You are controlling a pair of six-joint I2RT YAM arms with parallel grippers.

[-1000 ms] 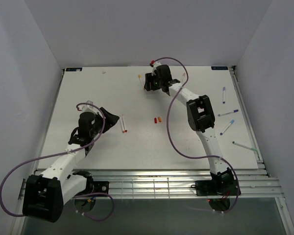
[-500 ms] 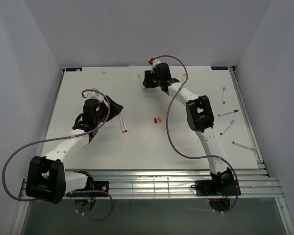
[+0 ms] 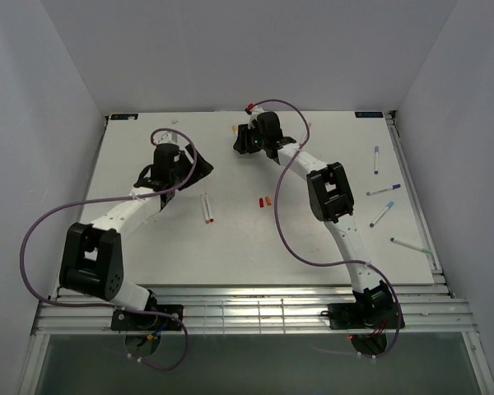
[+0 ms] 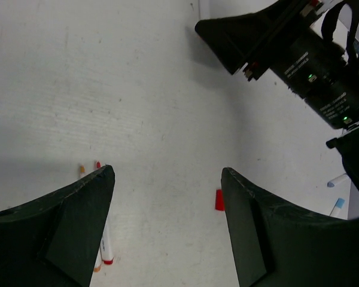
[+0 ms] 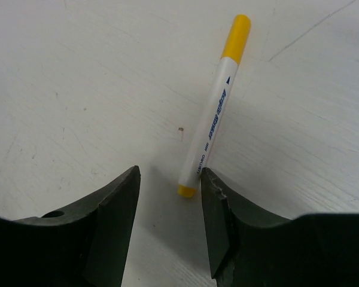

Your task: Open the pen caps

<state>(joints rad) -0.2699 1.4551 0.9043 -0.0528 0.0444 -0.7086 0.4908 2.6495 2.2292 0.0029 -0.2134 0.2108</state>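
Currently the right gripper (image 5: 169, 179) stands open low over a yellow marker pen (image 5: 210, 128) at the table's (image 3: 230, 247) far edge, its yellow cap (image 5: 237, 34) on, while the left gripper (image 4: 167, 179), open and empty, hovers near a loose red cap (image 4: 219, 200).

The yellow cap (image 5: 237, 34) sits closed on its white marker (image 5: 210, 122). A loose red cap (image 3: 260, 202) and orange cap (image 3: 268, 200) lie side by side mid-way across the table (image 3: 148, 239).
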